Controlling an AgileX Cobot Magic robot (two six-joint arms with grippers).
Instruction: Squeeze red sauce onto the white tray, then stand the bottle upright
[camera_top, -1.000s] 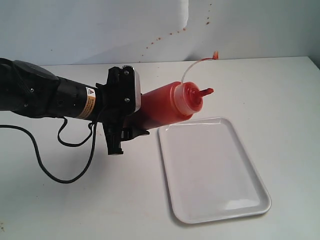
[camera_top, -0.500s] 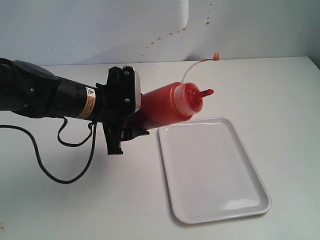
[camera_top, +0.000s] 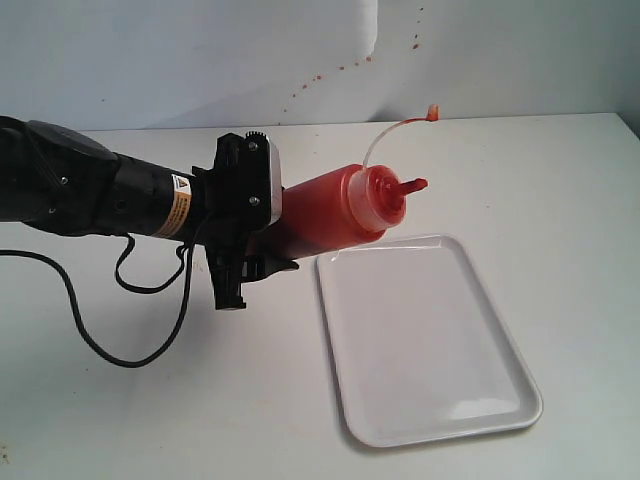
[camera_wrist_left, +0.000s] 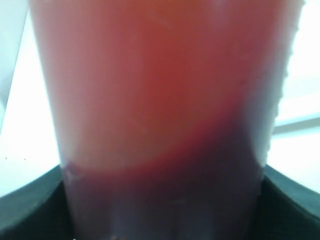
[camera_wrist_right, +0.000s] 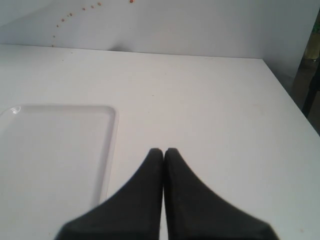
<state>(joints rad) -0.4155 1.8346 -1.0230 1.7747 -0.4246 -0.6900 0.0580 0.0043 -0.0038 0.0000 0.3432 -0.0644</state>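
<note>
Pinching the tilted bottle (camera_top: 325, 212), left gripper (camera_top: 268, 228) hovers seemingly beside white tray (camera_top: 430, 340) (right gripper (camera_wrist_right: 163, 152) closed)

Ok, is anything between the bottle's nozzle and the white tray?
No. In the exterior view only air separates the nozzle of the tilted bottle from the white tray, which looks clean.
</note>
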